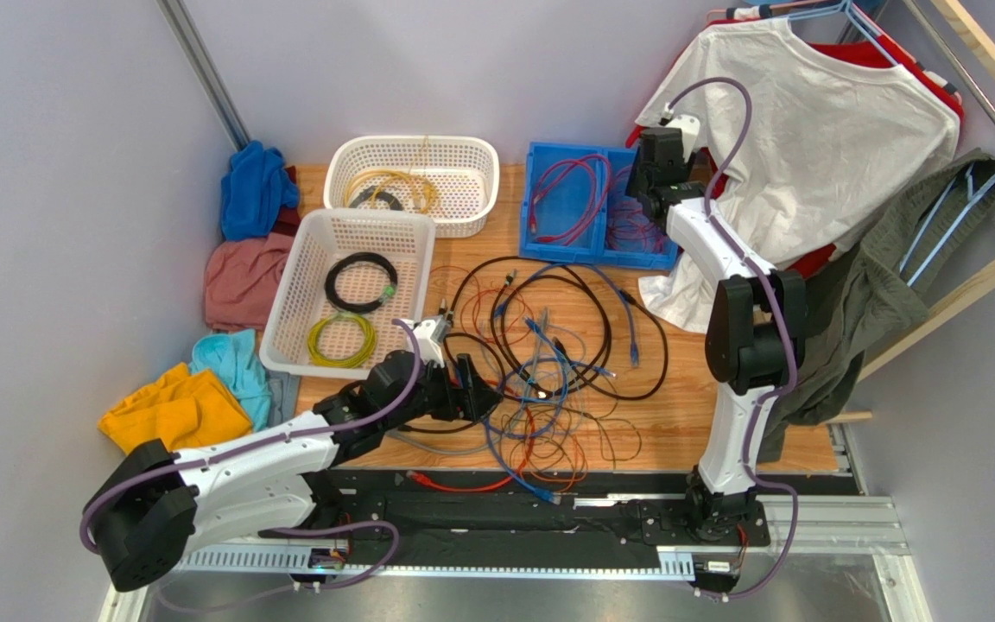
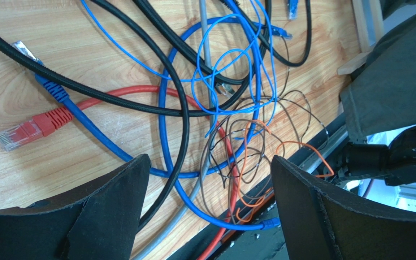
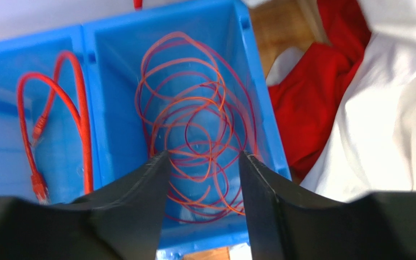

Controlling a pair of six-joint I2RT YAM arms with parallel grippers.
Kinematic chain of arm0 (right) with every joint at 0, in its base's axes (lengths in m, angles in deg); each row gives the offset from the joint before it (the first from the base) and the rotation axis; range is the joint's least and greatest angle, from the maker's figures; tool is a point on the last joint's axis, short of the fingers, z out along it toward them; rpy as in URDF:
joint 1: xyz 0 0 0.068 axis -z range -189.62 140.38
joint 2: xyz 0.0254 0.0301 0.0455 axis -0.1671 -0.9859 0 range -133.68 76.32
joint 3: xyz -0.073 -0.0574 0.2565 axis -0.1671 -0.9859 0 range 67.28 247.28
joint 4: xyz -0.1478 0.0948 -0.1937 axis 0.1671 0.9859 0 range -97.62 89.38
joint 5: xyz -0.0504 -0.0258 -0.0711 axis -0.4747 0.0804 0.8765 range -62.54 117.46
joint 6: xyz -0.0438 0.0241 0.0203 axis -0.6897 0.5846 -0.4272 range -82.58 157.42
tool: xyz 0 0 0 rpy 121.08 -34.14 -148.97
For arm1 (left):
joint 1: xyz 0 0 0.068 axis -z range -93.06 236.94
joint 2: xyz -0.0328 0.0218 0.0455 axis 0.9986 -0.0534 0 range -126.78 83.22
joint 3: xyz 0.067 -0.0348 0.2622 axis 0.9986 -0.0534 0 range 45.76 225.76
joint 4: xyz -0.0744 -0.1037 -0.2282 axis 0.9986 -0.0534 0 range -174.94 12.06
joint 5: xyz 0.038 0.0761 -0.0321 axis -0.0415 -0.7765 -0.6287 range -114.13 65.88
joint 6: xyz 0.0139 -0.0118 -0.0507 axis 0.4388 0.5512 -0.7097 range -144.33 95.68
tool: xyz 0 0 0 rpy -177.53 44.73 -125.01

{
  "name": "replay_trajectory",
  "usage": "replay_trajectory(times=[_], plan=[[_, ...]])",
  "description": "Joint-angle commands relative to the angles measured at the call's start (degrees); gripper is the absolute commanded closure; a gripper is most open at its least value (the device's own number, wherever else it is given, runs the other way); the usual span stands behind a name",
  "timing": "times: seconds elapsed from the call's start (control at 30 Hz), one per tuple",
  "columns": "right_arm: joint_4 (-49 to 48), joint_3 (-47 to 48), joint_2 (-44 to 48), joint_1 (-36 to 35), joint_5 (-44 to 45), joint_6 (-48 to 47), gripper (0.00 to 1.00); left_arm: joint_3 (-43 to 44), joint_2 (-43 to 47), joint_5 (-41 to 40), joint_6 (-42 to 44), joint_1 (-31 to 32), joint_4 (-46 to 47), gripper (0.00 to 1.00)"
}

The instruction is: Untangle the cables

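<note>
Clothes heap [image 1: 224,324] at the table's 9 o'clock edge. Near white basket [image 1: 285,279]: black coil [image 1: 330,283], yellow-green coil [image 1: 313,342]. Far white basket [image 1: 479,195], at its 1 o'clock: yellow cable [image 1: 399,182]. Left gripper [image 2: 210,162] jaws wide, empty, low over cables [image 1: 548,369] tangled mid-table. Blue bin [image 1: 529,207], 1 o'clock of tangle: red cable [image 3: 80,108] in left compartment, thin red-orange wires [image 3: 194,119] in right. Right gripper [image 3: 202,157] above those, parted, gripping nothing. White shirt [image 1: 827,143] hangs at 3 o'clock.

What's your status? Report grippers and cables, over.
Left gripper open over tangled multicoloured cables. Right gripper open above thin red wire coil in blue plastic bin. Nothing held, nothing blocking.
</note>
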Motion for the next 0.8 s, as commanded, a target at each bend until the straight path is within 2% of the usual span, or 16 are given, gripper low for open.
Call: replay_trajectory(times=[0.0, 0.1, 0.23, 0.3, 0.33, 0.4, 0.5, 0.53, 0.6, 0.63, 0.67, 0.7, 0.77], plan=[[3.1, 2.0, 2.5, -0.7, 0.1, 1.5, 0.39, 1.0, 2.3, -0.6, -0.6, -0.1, 1.0, 0.1], [2.1, -0.8, 6.7, -0.9, 0.7, 2.3, 0.34, 1.1, 3.4, -0.8, -0.1, -0.1, 0.3, 0.1], [-1.4, -5.7, 13.7, -2.5, 0.2, 5.0, 0.32, 2.8, 4.9, -3.2, 1.2, -0.1, -2.6, 0.1], [-2.9, -10.7, 19.8, -3.1, -3.6, 7.8, 0.32, 3.3, 6.3, -3.9, 1.9, -0.1, -3.6, 0.09], [-6.2, -13.5, 22.2, -4.1, -4.6, 11.6, 0.32, 3.7, 6.9, -4.3, 2.0, -0.1, -4.7, 0.09], [-10.4, -21.7, 29.4, -6.0, -8.1, 13.4, 0.32, 4.2, 8.1, -5.6, 2.4, -0.1, -6.4, 0.08], [-14.4, -29.9, 37.2, -13.2, -6.2, 12.0, 0.32, 5.7, 9.0, -8.5, 2.7, -0.1, -11.8, 0.02], [-15.5, -31.8, 39.0, -18.0, -5.3, 11.1, 0.32, 6.6, 9.1, -10.6, 2.6, -0.1, -14.7, 0.01], [-15.8, -39.0, 44.8, -23.7, 1.8, 8.3, 0.34, 7.6, 9.2, -12.3, 3.2, -0.1, -17.8, 0.01], [-20.0, -42.2, 46.7, -29.2, 3.9, 7.0, 0.34, 8.7, 9.2, -13.8, 3.7, -0.1, -20.5, 0.01], [-20.9, -44.9, 48.8, -31.7, 7.0, 6.5, 0.34, 9.3, 9.2, -14.5, 3.7, -0.1, -21.9, 0.01], [-21.5, -49.7, 52.5, -33.9, 7.8, 6.8, 0.34, 9.8, 9.8, -15.4, 3.8, -0.1, -23.2, 0.01], [-20.1, -52.8, 57.3, -39.6, 8.5, 7.6, 0.35, 11.6, 10.2, -17.6, 4.6, -0.2, -27.0, 0.01]])
